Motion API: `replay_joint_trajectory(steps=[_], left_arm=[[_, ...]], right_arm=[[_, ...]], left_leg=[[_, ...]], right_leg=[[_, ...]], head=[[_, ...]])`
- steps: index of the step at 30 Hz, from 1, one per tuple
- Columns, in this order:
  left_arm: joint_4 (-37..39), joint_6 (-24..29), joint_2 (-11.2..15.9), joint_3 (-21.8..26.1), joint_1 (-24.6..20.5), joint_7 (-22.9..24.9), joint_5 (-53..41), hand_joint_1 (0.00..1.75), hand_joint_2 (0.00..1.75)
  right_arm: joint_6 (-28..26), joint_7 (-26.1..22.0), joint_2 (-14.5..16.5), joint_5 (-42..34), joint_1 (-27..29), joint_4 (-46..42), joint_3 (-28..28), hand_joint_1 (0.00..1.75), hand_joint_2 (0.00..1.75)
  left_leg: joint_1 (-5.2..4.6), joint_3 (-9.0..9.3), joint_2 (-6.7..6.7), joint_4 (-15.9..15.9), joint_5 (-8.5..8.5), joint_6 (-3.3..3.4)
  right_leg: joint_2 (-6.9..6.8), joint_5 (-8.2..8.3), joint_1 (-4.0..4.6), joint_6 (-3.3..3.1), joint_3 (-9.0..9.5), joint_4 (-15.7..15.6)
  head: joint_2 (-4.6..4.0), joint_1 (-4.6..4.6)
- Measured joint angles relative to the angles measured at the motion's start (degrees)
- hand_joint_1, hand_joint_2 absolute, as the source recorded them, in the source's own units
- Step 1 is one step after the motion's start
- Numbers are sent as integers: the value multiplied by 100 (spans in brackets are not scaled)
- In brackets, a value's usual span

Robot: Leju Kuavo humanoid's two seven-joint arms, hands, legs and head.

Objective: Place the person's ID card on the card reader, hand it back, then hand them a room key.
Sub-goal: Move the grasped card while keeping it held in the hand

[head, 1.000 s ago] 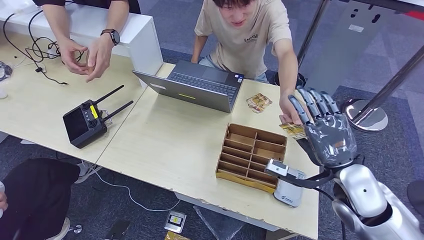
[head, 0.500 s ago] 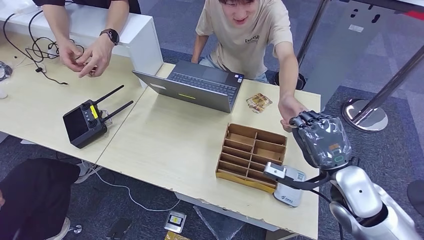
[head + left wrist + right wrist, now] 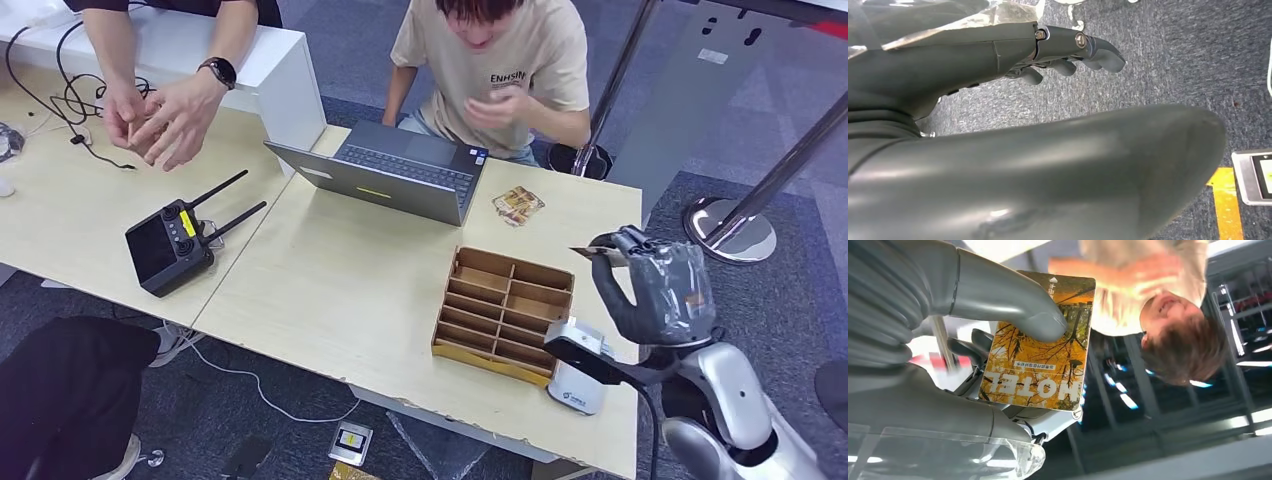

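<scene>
Head view, left to right. Person's hands [image 3: 150,110] are hovering beside cables at 10 o'clock of the table [image 3: 330,290]. Black controller [image 3: 170,245] with two antennas is lying at 9 o'clock. Open laptop [image 3: 385,180] is sitting at 12 o'clock, second person [image 3: 500,70] behind it, one hand raised to chest. Small stack of cards [image 3: 517,205] is lying just right of the laptop. Cardboard divider tray [image 3: 505,313] is sitting at 4 o'clock; white card reader [image 3: 577,385] is lying a little in from the table's near edge at 5 o'clock, just beside the tray.

Right hand [image 3: 655,285] is hovering at 3 o'clock above the table's right edge, fingers curled, thumb clamping the card [image 3: 1040,342] flat against the fingers; the card is facing the camera in the right wrist view, orange autumn print, "HOTEL" lettering. In the head view its edge is poking out at the fingertips.

Left hand [image 3: 1068,55] is hanging over grey carpet [image 3: 1173,60], fingers loosely bent, apart, holding nothing.
</scene>
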Motion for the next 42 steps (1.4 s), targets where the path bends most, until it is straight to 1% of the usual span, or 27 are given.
replay_joint_trajectory(steps=[3,6,9,12,15,17,28,29,31,33,34,37,42], left_arm=[[0,96,-44,-31,16,-83,62,0,0],[1,154,-61,-33,41,-169,199,0,0],[3,167,-62,-30,76,-242,396,0,0],[8,144,-57,-20,99,-266,510,0,0],[15,96,-54,-18,114,-214,538,0,0],[17,85,-55,-18,116,-181,543,0,0],[17,84,-56,-18,116,-178,548,0,0],[17,84,-56,-18,117,-178,554,0,0],[20,91,-56,-17,119,-224,588,0,0],[24,93,-56,-16,120,-264,593,0,0],[24,88,-57,-16,118,-262,575,0,0],[24,79,-64,-17,116,-258,546,0,0],[24,73,-76,-18,98,-212,526,0,0]], right_arm=[[-107,-202,43,-913,247,-281,-307,175,175],[20,-395,91,-1700,474,-609,-622,175,175],[572,-359,82,-2353,592,-940,-920,175,175],[1174,-81,2,-2684,654,-1258,-1175,175,175],[1519,220,-110,-2818,738,-1553,-1412,175,175],[1627,333,-154,-2851,781,-1653,-1496,175,175],[1700,410,-181,-2878,825,-1702,-1533,175,175],[1777,487,-210,-2909,881,-1751,-1571,175,175],[2194,1017,-443,-2949,1228,-1980,-1725,175,175],[2468,1502,-660,-2738,1532,-2116,-1794,175,175],[2448,1581,-693,-2557,1577,-2103,-1772,175,175],[2422,1582,-696,-2450,1626,-2018,-1692,175,175],[2418,1495,-695,-2575,1688,-1725,-1519,175,175]], left_leg=[[0,0,-1,0,0,0],[0,1,-1,0,0,0],[0,3,0,0,0,0],[0,3,1,0,0,0],[0,4,1,0,0,0],[0,5,1,0,0,0],[0,4,1,0,0,0],[0,3,1,0,0,0],[-1,2,1,0,-3,1],[0,2,1,0,-5,3],[0,2,1,-1,-5,3],[0,1,1,-1,-5,3],[0,0,1,-1,-6,3]], right_leg=[[1,0,0,0,0,0],[1,0,0,0,1,0],[2,0,0,0,0,0],[2,0,0,0,0,0],[2,0,0,0,-1,0],[2,0,0,0,-1,-1],[2,0,0,0,0,-1],[2,0,0,0,0,-1],[2,-1,0,1,0,-1],[3,-1,0,1,0,-1],[3,-1,0,1,0,-1],[3,-1,0,1,0,-1],[3,-2,0,2,0,-1]], head=[[0,1],[0,0],[0,-1],[0,1],[0,1],[0,1],[0,1],[0,1],[0,0],[0,-1],[0,0],[0,0],[0,0]])
